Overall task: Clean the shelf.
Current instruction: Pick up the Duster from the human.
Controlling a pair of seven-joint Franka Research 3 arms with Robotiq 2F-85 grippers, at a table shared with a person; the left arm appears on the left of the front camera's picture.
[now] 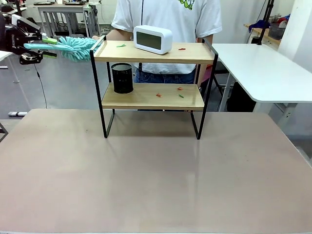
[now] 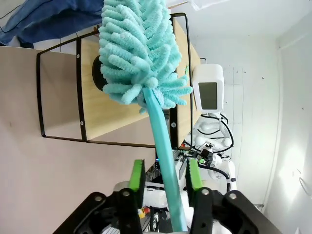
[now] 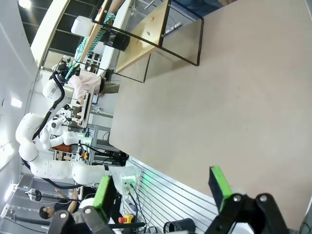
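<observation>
Shelf (image 1: pixel 146 99) stands upright on the worktop (image 1: pixel 156 175), toward the far edge and near the middle, both looped legs down on the surface. Top board carries a white clock (image 1: pixel 153 39) near its centre, a green scrap (image 1: pixel 121 45) to the clock's left and a red scrap (image 1: pixel 182 48) to its right. Lower board carries a black mesh cup (image 1: pixel 122 78) at the left end and a few red and green scraps (image 1: pixel 179 92) right of centre. Left end effector (image 2: pixel 165 170) is raised at the shelf's left side, level with the top board. Its green pads (image 2: pixel 138 178) flank the handle of a turquoise fluffy duster (image 1: pixel 73 47). A thin gap shows on each side of the handle in the wrist view, so I cannot tell whether the grip is clenched. The duster lies level, its head at the left end of the top board. A person (image 1: pixel 165 14) in a white T-shirt stands behind the shelf, one hand (image 1: pixel 99 37) just behind the duster head; contact unclear. Right end effector (image 3: pixel 161 187) is released, fingers wide apart and empty, above bare worktop well away from the shelf.
</observation>
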